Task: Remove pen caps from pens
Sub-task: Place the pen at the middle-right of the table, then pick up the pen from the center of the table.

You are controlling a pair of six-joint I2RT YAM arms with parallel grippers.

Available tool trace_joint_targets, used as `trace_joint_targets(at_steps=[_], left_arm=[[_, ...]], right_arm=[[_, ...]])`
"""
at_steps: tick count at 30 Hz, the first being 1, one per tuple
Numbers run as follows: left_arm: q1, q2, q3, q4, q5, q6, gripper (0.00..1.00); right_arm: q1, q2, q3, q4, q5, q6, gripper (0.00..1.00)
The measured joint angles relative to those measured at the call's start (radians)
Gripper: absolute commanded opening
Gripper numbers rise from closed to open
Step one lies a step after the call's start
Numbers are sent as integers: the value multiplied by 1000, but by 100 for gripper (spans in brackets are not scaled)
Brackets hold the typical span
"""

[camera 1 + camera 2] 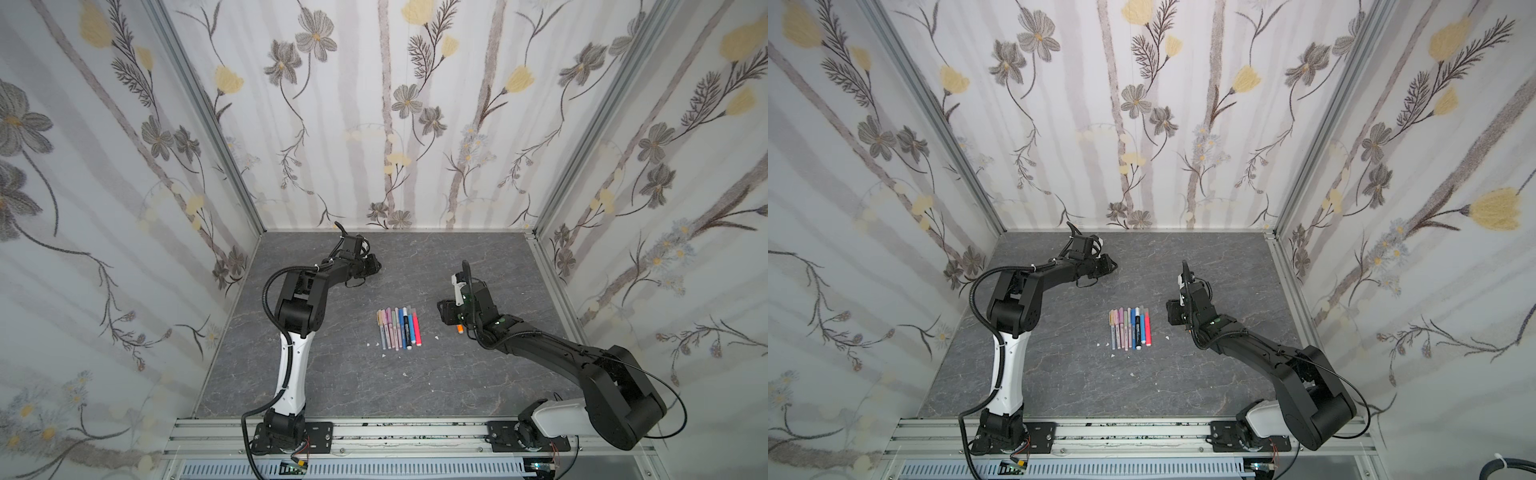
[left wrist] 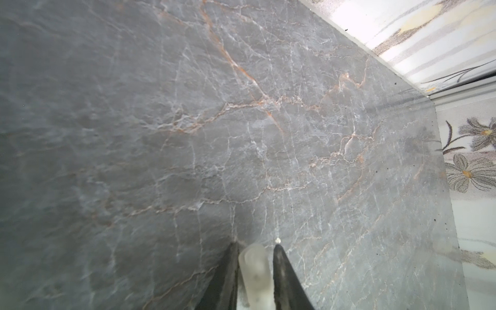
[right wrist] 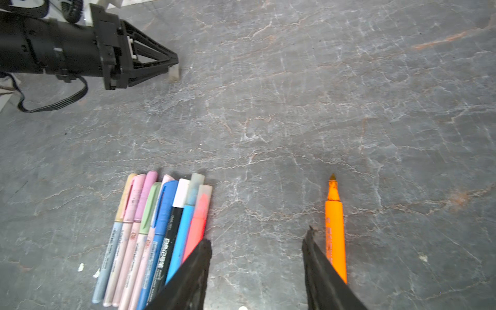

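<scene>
Pen cap (image 2: 255,271), translucent, sits between narrow jaws of left gripper (image 2: 256,244); grip cannot be told. Right gripper (image 3: 257,234) wide, empty; only its wrist view shows orange pen (image 3: 334,214) bare-tipped.

A dark grey marble-patterned desk (image 1: 457,374) with pale and rust-coloured veins lies inside a three-sided enclosure. White wallpapered walls (image 1: 353,104) rise on the left, far and right sides, printed with grey flowers, yellow blooms and pale grey stripes. Silver aluminium posts (image 1: 205,112) stand at the two far corners. A silver aluminium rail (image 1: 415,440) runs along the near edge, above a grey slotted panel (image 1: 374,471). The light is soft and even.
</scene>
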Motion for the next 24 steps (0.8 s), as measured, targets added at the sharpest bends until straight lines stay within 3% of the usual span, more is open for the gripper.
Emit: trace_joint_targets(at_steps=[9,15,20,24], left_arm=[[-1,-18,-25,15,-7,1,36],[13,-141,-156,-9,-46,-1,42],[20,-286,-269,11,-55,-2,49],[21,-412,-379,62,-51,-5,70]], right_arm=[[118,174,107,-10,-26,56,51],[166,304,190,-41,0,73,49],[170,321,193,-56,27,91,47],[171,321,177,-56,31,101,45]])
